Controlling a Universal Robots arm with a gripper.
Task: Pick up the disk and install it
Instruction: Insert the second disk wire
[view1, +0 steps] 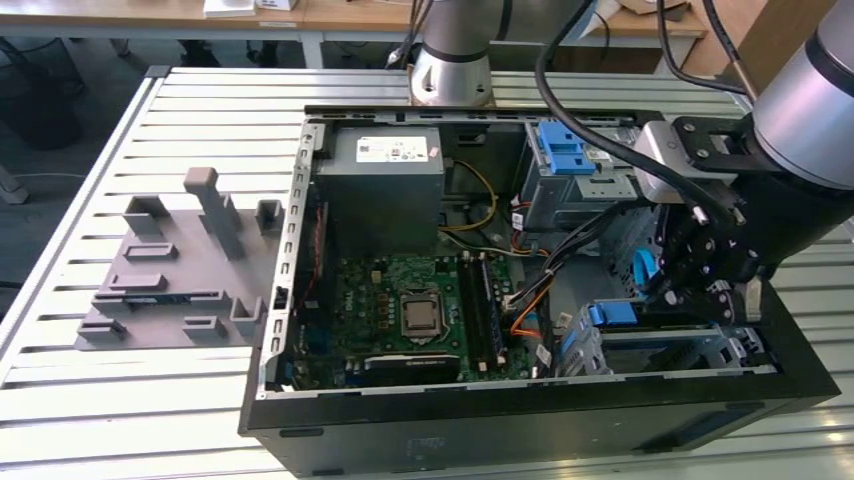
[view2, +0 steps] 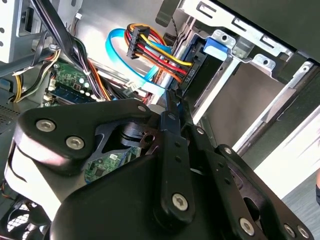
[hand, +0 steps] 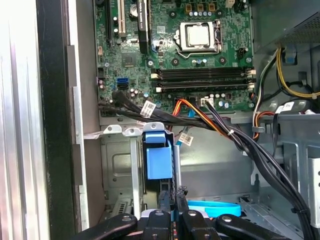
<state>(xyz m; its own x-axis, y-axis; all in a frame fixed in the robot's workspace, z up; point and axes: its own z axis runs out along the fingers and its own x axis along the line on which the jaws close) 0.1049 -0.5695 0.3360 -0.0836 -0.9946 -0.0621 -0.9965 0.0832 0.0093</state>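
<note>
The claw (hand: 172, 200) sits low inside the open computer case (view1: 287, 300), at the exterior view's right. In the first wrist view its two black fingers (hand: 165, 202) stand close together with only a thin gap, and whether they pinch anything cannot be told. They reach the near edge of the disk (hand: 157, 162), which stands on edge in the grey metal drive bay (hand: 117, 170) at the case's corner. Its blue plastic carrier faces up, with a blue tab at the far end. In the exterior view the disk (view1: 617, 313) sits just beside the claw (view1: 701, 300). A bundle of black cables (hand: 200, 120) crosses between the disk and the green circuit board (hand: 190, 55).
</note>
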